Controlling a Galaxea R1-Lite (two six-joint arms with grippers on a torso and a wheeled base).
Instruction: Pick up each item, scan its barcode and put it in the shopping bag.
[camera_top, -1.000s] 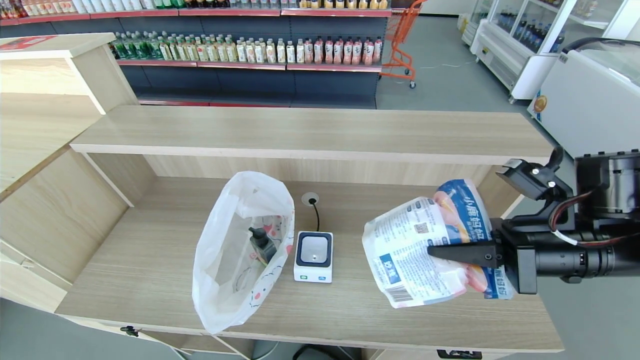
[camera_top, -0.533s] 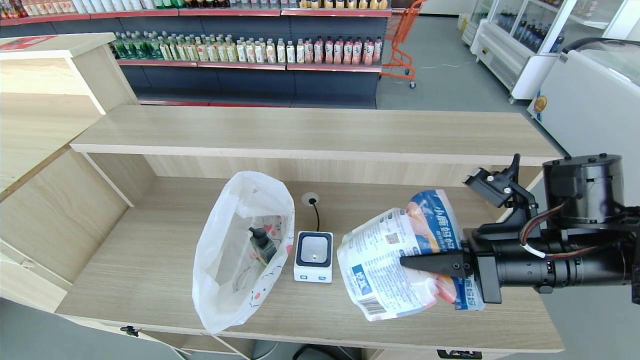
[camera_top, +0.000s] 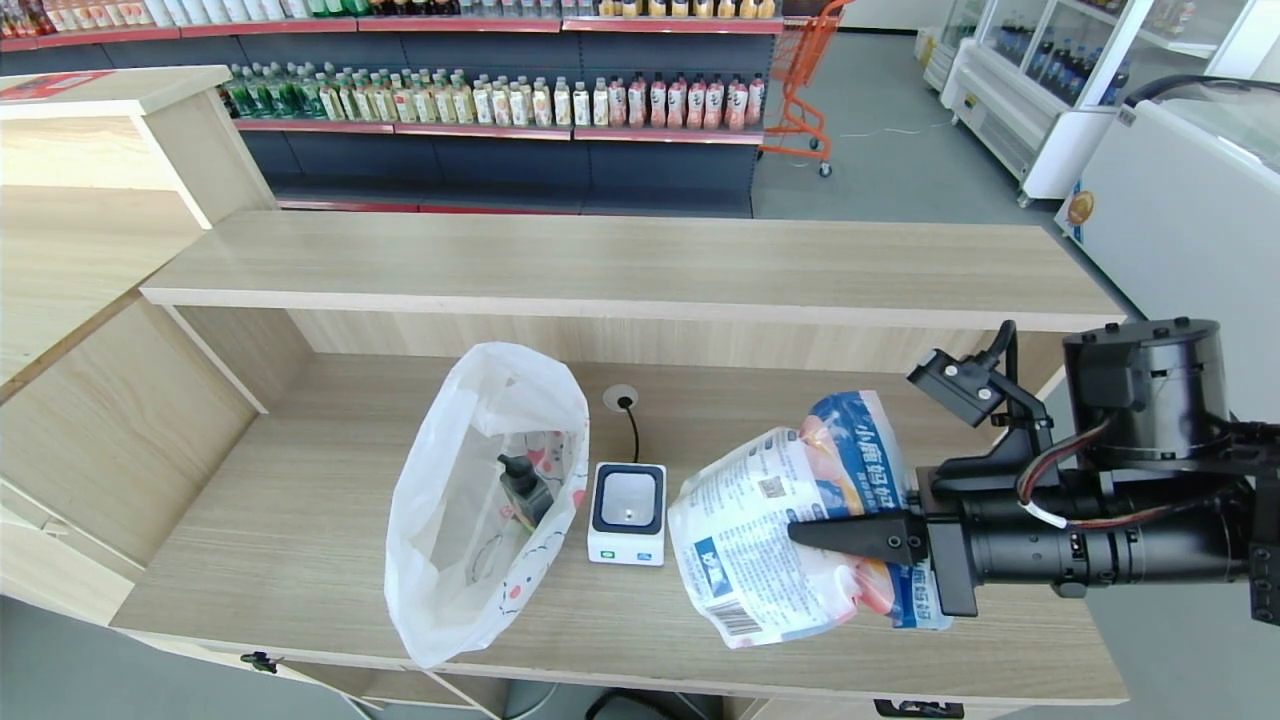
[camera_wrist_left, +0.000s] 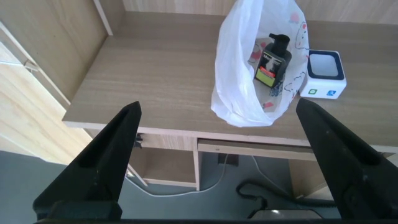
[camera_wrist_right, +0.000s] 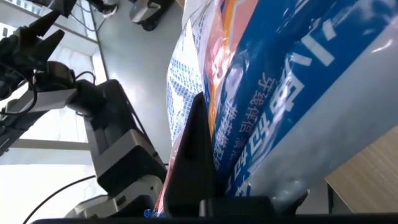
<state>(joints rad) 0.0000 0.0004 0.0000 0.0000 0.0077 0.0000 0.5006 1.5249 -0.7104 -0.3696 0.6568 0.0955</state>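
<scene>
Head view: the right gripper (camera_top: 812, 533) clamps the blue-and-white packet (camera_top: 760, 545), which reaches past its fingertips (camera_top: 805, 530) to just beside the scanner (camera_top: 627, 512). The shopping bag (camera_top: 450, 540) stands beyond. Left wrist view: the left gripper (camera_wrist_left: 218, 106) is spread wide, with bag and dark bottle (camera_wrist_left: 272, 59) far ahead. Right wrist view: one finger (camera_wrist_right: 196, 155) presses the packet.

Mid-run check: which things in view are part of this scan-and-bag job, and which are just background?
Job: blue-and-white pouch, gripped by the right end effector; barcode scanner on the counter; white shopping bag, with a dark pump bottle already inside.
Background: drink shelves, orange cart, freezers, raised ledge.
</scene>
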